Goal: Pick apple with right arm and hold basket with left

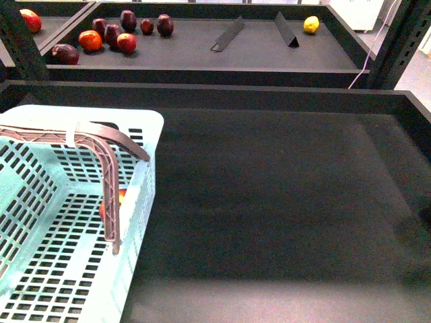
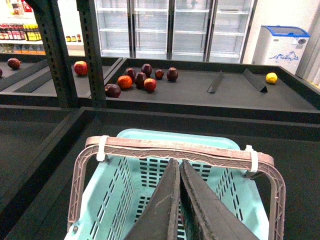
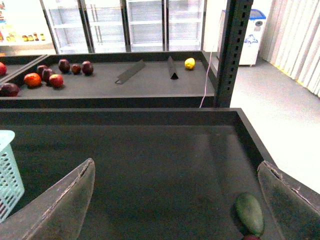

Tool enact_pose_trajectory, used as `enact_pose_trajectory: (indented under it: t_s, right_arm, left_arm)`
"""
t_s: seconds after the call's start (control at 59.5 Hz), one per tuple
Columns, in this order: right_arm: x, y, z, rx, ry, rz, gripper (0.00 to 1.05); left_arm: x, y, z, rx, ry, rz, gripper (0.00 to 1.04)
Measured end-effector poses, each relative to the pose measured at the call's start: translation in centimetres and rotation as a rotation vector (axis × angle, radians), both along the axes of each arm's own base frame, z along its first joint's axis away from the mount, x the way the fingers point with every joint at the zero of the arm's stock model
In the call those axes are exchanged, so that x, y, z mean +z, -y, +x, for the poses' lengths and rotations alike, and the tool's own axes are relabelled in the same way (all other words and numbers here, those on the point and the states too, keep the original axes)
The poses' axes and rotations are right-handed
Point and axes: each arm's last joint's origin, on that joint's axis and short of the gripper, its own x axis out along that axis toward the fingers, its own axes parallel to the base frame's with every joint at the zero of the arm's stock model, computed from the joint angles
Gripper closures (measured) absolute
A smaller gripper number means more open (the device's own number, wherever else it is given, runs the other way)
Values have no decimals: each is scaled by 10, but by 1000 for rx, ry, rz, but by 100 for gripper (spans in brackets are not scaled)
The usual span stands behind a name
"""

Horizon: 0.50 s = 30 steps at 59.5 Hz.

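Note:
The aqua basket (image 1: pixel 145 124) stands at the near left of the dark tray, its brown handles (image 1: pixel 111 202) swung together over it. Through the slots a red and orange round fruit (image 1: pixel 122 197) shows inside, half hidden by a handle; it looks like the apple. In the left wrist view my left gripper (image 2: pixel 178 162) is shut with nothing in it, its tips just short of the zip-tied handles (image 2: pixel 180 149) of the basket (image 2: pixel 150 136). My right gripper (image 3: pixel 176 165) stands open and empty over the bare tray floor. Neither arm shows in the front view.
A green oval fruit (image 3: pixel 249 212) lies by the right finger (image 3: pixel 290 200), a red bit (image 3: pixel 250 237) just below it. The back shelf holds a cluster of dark and red fruits (image 1: pixel 108 35), two black wedges (image 1: pixel 286 30) and a yellow fruit (image 1: pixel 310 25). Raised tray rims (image 1: pixel 202 93) and metal posts (image 3: pixel 232 50) stand around.

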Motion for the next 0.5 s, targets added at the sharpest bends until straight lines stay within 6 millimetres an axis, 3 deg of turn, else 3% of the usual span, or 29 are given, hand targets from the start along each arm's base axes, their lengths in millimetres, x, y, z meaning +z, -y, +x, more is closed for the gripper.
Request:
enact_pose_trajectory:
  t_s: [0.235, 0.504]
  right_arm:
    - [0, 0, 0, 0, 0, 0, 9]
    - [0, 0, 0, 0, 0, 0, 9]
  left_arm:
    - [0, 0, 0, 0, 0, 0, 101]
    - [0, 0, 0, 0, 0, 0, 50]
